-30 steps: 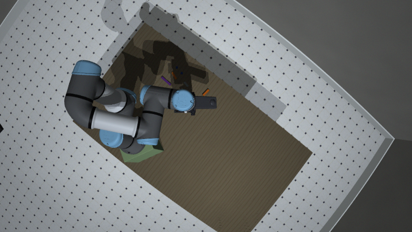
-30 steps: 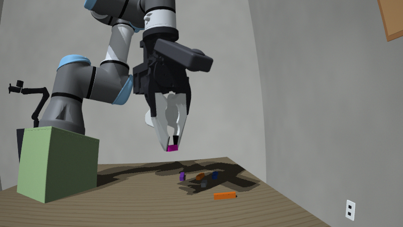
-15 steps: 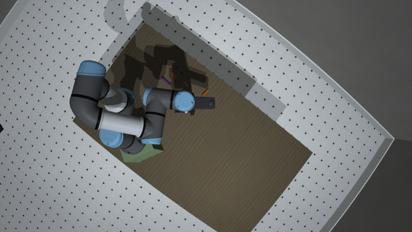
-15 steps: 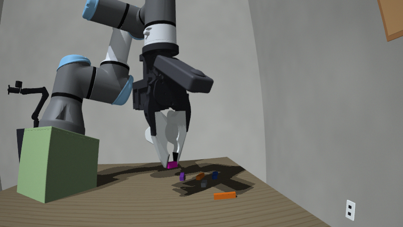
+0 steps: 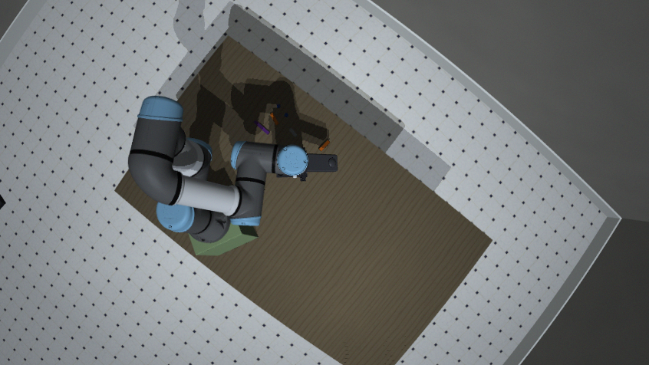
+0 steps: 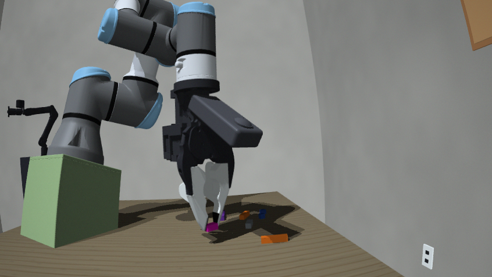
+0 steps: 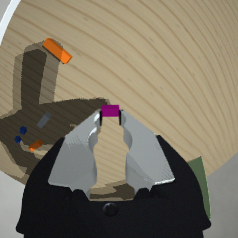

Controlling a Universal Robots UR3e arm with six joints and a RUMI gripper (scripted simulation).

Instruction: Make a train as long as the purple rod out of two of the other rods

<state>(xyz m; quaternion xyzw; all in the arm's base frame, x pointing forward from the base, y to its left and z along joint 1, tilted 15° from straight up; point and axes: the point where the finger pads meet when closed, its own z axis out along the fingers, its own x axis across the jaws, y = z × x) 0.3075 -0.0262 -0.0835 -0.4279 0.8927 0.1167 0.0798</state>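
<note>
My gripper (image 6: 210,220) is shut on a short magenta rod (image 6: 211,226) and holds it low, just at the wooden table top; I cannot tell if it touches. The wrist view shows the magenta rod (image 7: 110,110) between the fingertips. The purple rod (image 5: 261,127) lies flat behind the gripper, partly hidden by a finger in the side view (image 6: 223,216). One orange rod (image 6: 274,238) lies alone to the front right, apart from the magenta rod. It also shows in the wrist view (image 7: 56,50). In the overhead view the wrist hides the fingers.
A second orange rod (image 6: 244,215), a grey rod (image 6: 249,223) and two small blue rods (image 6: 262,213) lie in the arm's shadow behind the gripper. The green base block (image 6: 65,198) stands at the left. A grey wall rises behind the table's far edge.
</note>
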